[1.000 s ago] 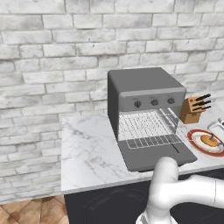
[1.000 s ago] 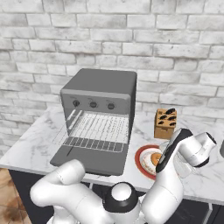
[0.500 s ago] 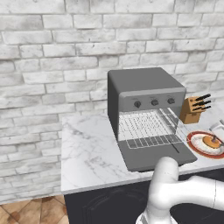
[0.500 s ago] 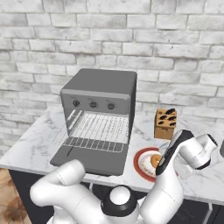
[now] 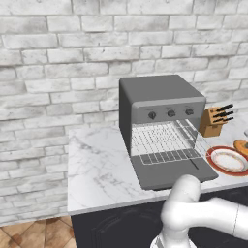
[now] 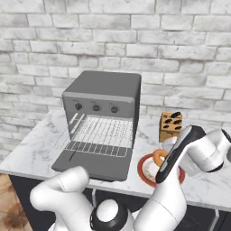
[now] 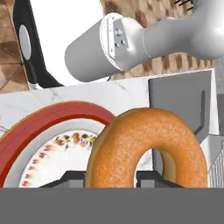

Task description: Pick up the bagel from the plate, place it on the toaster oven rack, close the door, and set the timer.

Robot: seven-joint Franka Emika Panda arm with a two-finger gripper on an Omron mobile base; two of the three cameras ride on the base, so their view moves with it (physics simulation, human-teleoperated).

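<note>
The golden-brown bagel (image 7: 148,146) is held roughly flat, by one side, between my gripper's (image 7: 109,178) dark fingertips (image 7: 70,177), lifted just above the plate (image 7: 52,116), whose white, red-rimmed face lies bare below it. From the right base view the gripper (image 6: 163,159) is shut on the bagel (image 6: 159,156) over the plate (image 6: 142,170). The bagel (image 5: 240,145) hangs at the frame's right edge beyond the plate (image 5: 211,156). Left of the plate, the toaster oven's door (image 5: 172,173) lies folded down flat, and the wire rack (image 5: 162,140) shows inside the cavity.
A wooden knife block (image 5: 213,121) stands behind the plate, to the right of the oven. Three knobs (image 5: 170,114) sit in a row above the oven's opening. The marble counter (image 5: 97,164) stretches left of the oven, ending at a front edge.
The bagel lay flat on the plate a second ago. It has since risen off the plate in my gripper and now hangs above it, still roughly flat.
</note>
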